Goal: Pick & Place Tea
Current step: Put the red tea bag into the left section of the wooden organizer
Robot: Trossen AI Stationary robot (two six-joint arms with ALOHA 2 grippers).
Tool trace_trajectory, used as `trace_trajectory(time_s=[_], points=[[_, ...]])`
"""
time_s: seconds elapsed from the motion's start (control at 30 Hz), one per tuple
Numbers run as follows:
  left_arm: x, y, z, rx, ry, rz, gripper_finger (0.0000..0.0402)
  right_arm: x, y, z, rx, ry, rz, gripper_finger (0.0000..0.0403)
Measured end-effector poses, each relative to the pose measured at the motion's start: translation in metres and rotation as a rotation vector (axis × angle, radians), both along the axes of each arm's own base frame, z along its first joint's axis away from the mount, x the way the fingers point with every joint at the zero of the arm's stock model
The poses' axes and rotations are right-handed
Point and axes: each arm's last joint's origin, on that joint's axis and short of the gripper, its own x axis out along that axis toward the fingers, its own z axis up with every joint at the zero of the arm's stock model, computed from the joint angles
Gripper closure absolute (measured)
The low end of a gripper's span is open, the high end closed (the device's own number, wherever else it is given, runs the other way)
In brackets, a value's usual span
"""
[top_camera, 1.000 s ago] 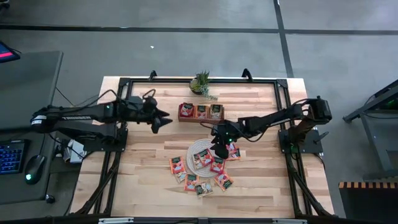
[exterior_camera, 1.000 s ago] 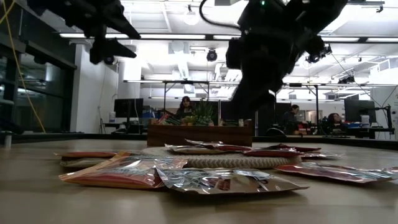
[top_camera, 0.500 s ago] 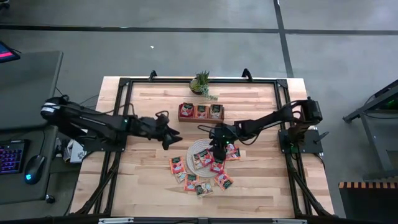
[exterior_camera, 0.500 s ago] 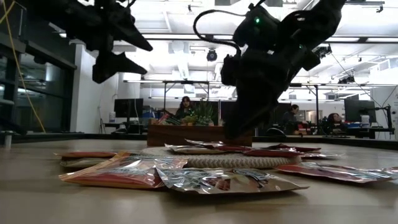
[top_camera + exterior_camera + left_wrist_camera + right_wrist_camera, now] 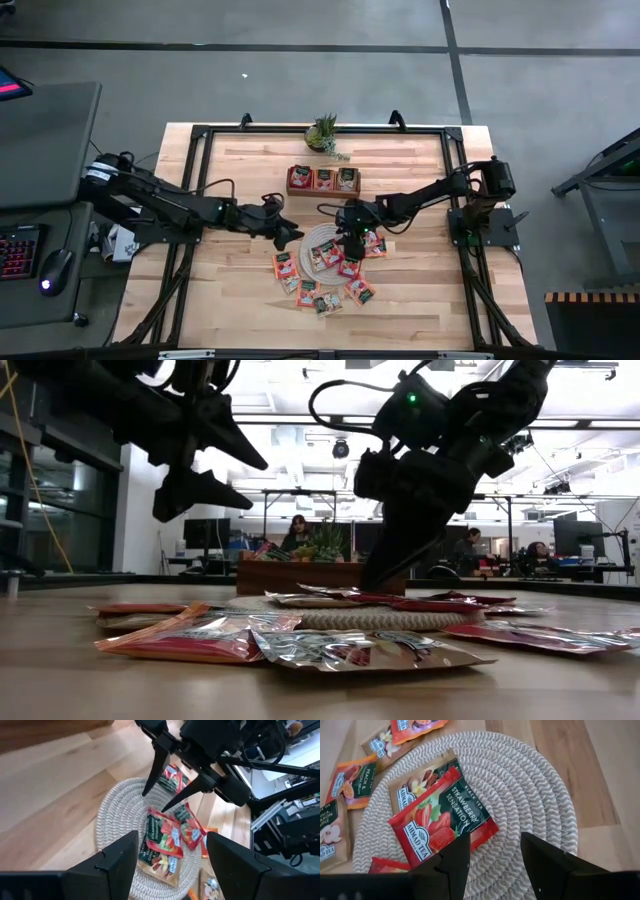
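Observation:
A round woven mat (image 5: 310, 238) lies mid-table with several tea sachets on it, a red strawberry sachet (image 5: 440, 820) topmost. More sachets (image 5: 320, 298) lie loose on the table toward its near edge. My right gripper (image 5: 346, 240) stands open and slanting down over the mat, its tips (image 5: 154, 802) by the strawberry sachet's (image 5: 162, 837) far edge. My left gripper (image 5: 298, 234) hangs open above the table at the mat's left rim, pointing toward the mat, with nothing between its fingers (image 5: 171, 839). My right gripper comes at the mat slanting down from the table's right, with one fingertip (image 5: 162, 810) right at the strawberry sachet's edge. I cannot tell whether it touches the sachet. The sachet lies partly on a tan sachet on the mat.
A brown wooden tray (image 5: 289, 180) with sachets in its compartments stands behind the mat, and a small potted plant (image 5: 323, 132) sits at the far edge. A black frame (image 5: 200, 130) borders the tabletop. Bare wood lies left of the mat.
My left gripper has swung from near the tray toward the table's right and near edge and come down to the mat's left rim, rolling as it went. My right gripper has sunk a little toward the sachets on the mat. The sachets have stayed where they were.

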Motion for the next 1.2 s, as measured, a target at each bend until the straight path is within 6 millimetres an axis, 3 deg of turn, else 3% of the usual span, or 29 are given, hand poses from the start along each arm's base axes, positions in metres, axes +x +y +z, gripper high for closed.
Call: trace_trajectory(time_s=[0.53, 0.83, 1.2], points=[[0.002, 0.001, -0.004, -0.003, 0.006, 0.044, 0.0168, 0.004, -0.001, 0.004, -0.07, -0.079, 0.048, 0.0233], [0.002, 0.001, -0.004, -0.004, 0.006, 0.049, 0.0168, 0.009, 0.0, -0.015, -0.042, -0.057, 0.058, 0.0233], [0.002, 0.001, -0.004, -0.004, 0.006, 0.05, 0.0168, 0.008, 0.002, -0.016, -0.015, -0.044, 0.102, 0.0239]])
